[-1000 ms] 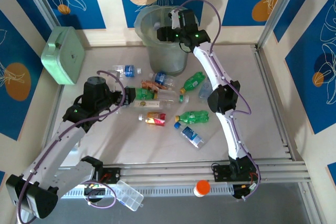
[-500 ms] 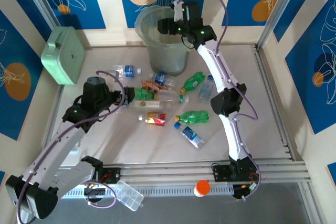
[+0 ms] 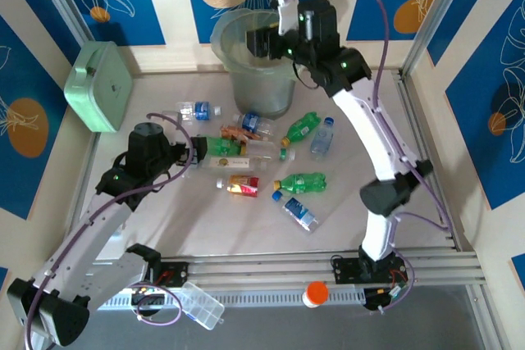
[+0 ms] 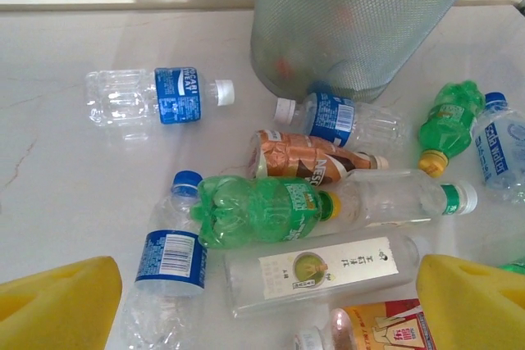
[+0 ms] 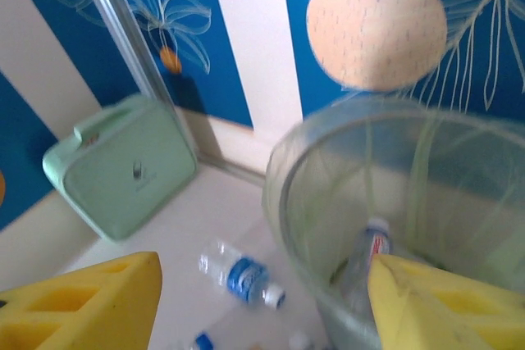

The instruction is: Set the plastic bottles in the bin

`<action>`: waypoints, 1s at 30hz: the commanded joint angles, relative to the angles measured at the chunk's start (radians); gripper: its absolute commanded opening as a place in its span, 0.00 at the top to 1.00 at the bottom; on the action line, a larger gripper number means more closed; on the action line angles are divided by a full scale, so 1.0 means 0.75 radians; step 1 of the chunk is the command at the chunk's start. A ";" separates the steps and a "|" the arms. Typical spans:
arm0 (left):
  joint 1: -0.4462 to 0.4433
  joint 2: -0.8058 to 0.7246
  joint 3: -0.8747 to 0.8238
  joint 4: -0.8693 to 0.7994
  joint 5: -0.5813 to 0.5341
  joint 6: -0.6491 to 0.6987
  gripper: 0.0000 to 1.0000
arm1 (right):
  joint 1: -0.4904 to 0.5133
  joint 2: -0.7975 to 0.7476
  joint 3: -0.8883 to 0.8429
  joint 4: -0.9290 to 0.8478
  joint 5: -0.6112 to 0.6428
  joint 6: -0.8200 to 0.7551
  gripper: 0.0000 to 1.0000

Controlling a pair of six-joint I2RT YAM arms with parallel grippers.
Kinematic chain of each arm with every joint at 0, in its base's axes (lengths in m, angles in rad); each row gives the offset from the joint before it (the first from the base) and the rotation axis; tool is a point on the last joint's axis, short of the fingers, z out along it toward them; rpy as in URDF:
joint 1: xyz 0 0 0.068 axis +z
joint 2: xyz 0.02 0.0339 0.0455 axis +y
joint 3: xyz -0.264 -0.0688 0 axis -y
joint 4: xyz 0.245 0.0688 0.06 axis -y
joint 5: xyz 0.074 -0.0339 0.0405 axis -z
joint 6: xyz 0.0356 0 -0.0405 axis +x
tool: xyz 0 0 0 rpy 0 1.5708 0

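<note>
Right fingers (image 5: pixel 90 305) higher over bin (image 5: pixel 328 170) (bottle (image 5: pixel 373 247) inside)

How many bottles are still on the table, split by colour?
Green bottles: 3
Clear bottles with blue labels: 5
Clear bottles with white or green labels: 2
Bottles with orange or red labels: 2
Total: 12

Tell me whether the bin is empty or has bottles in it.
Not empty: the right wrist view looks over the rim at a clear bottle inside the bin. How many more lie beneath cannot be told.
</note>
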 commanded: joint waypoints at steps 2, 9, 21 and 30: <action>-0.012 -0.033 -0.021 -0.013 -0.039 0.015 0.08 | 0.021 -0.265 -0.435 0.170 0.024 0.063 0.32; -0.043 0.013 0.035 -0.112 0.224 -0.106 0.09 | 0.078 -0.621 -1.035 0.212 -0.093 0.344 0.33; -0.140 -0.005 -0.038 -0.340 0.158 -0.928 0.09 | 0.252 -0.881 -1.470 0.102 0.225 0.518 0.29; -0.338 0.137 -0.048 -0.372 -0.045 -1.628 0.10 | 0.244 -1.165 -1.628 0.183 0.295 0.589 0.29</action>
